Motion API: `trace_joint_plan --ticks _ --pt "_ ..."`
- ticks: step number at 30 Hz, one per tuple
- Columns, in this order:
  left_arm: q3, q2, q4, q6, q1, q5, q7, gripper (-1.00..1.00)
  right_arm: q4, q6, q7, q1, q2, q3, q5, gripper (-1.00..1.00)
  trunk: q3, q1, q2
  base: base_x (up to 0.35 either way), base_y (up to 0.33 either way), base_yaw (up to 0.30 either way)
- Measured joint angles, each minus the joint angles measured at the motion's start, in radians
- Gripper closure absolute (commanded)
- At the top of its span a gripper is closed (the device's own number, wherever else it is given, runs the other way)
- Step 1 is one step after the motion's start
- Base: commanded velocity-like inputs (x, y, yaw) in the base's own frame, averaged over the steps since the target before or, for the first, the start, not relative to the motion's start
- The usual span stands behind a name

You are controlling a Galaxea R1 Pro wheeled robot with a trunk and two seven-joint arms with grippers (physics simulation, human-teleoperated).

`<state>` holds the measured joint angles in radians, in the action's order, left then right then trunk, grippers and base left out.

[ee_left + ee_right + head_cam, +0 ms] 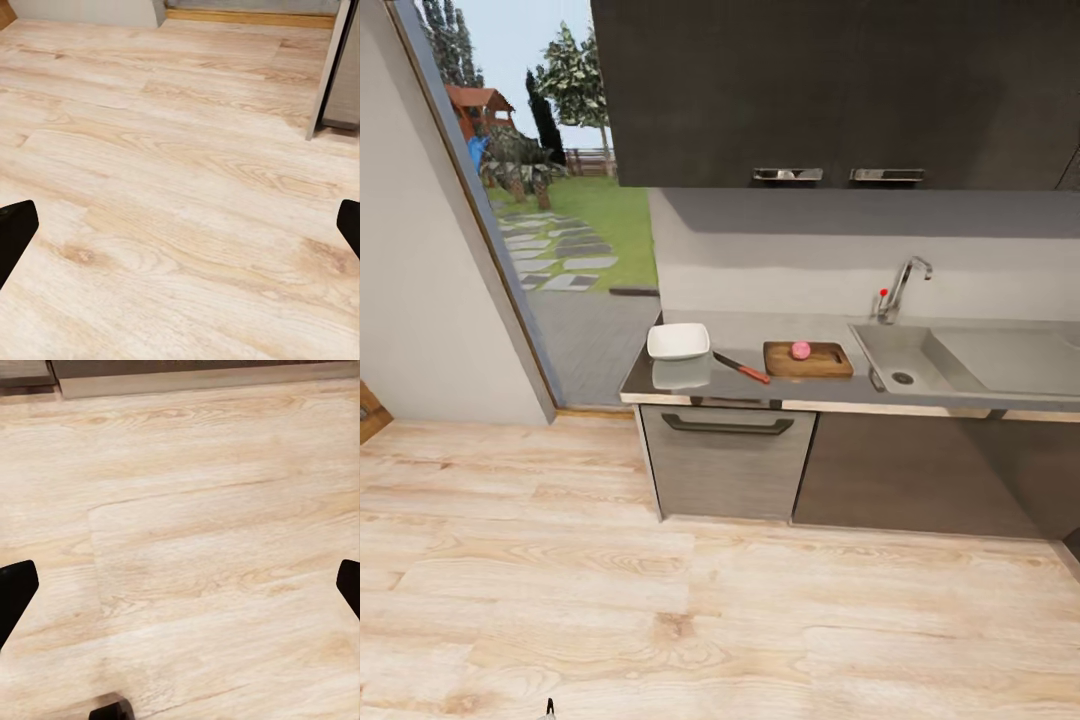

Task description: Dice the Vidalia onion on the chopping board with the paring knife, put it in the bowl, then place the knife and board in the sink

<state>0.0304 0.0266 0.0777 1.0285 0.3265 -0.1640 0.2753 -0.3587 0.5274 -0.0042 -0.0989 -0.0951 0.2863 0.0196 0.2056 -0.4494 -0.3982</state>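
Note:
On the grey countertop (690,378) a small pinkish onion (800,350) rests on the wooden chopping board (822,362). To its left lies the red-handled paring knife (741,369), and further left stands a white square bowl (678,341). The sink (920,360) with its faucet (900,288) is right of the board. In the left wrist view my left gripper (180,232) is open over bare wooden floor, far from the counter. My right gripper (180,589) is also open over the floor, holding nothing.
A grey drawer front with a dark handle (727,425) sits under the counter, and dark wall cabinets (830,90) hang above. A tall glass opening (550,200) to the garden stands at the left. Wooden floor (660,600) stretches between me and the counter.

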Motion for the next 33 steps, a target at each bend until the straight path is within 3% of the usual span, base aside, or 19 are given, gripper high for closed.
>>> trace_joint_plan --ticks 15,33 --pt "0.0 0.0 0.0 0.0 0.0 0.0 0.0 -1.0 0.0 0.0 0.0 0.0 0.0 0.0 0.0 -1.0 -0.024 0.0 0.0 0.0 0.0 0.0" --pt "0.0 0.0 0.0 -0.001 0.0 0.0 0.0 -1.0 0.0 0.0 0.0 0.0 0.0 0.0 0.0 -1.0 0.004 -0.069 -0.126 0.0 0.0 0.0"
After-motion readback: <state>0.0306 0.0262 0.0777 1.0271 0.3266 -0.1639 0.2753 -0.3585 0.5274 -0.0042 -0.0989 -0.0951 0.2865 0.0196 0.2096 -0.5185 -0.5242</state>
